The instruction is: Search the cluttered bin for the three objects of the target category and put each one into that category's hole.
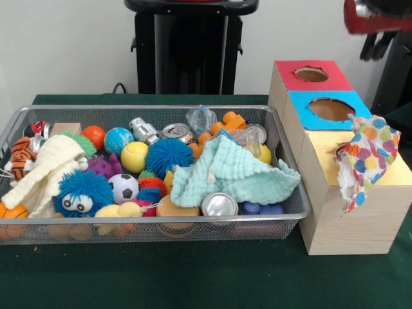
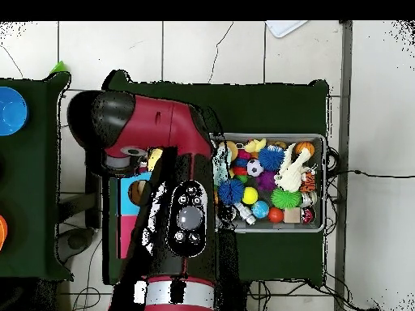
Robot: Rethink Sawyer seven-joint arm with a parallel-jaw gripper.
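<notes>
A wire mesh bin (image 1: 293,193) is seen across the lower left and centre of the front view, resting on green cloth (image 1: 193,277). It is packed with small toys: a mint-green cloth (image 1: 232,170) is draped over the right half, a cream knitted cloth (image 1: 42,170) lies at the left, and between them sit a blue fuzzy ball with eyes (image 1: 82,191), a spiky blue ball (image 1: 168,156), a yellow ball (image 1: 134,156), a small football (image 1: 123,187) and a globe ball (image 1: 118,140), with a tiger toy (image 1: 20,158) at the far left edge. Several cans are noted, one at the front edge (image 1: 219,205) and one near the back (image 1: 176,132). At the right of the frame a wooden box (image 1: 347,219) stands just beside the bin, its top marked in red (image 1: 311,74), blue (image 1: 329,109) and yellow (image 1: 386,168) panels, the red and blue each with a hole. A spotted cloth (image 1: 364,158) hangs from the yellow panel's opening down the box's side. The gripper (image 1: 376,45) is seen only partly at the upper right corner, above the box; whether it is spread or closed cannot be told. In the overhead view the arm (image 2: 174,186) covers most of the box.
</notes>
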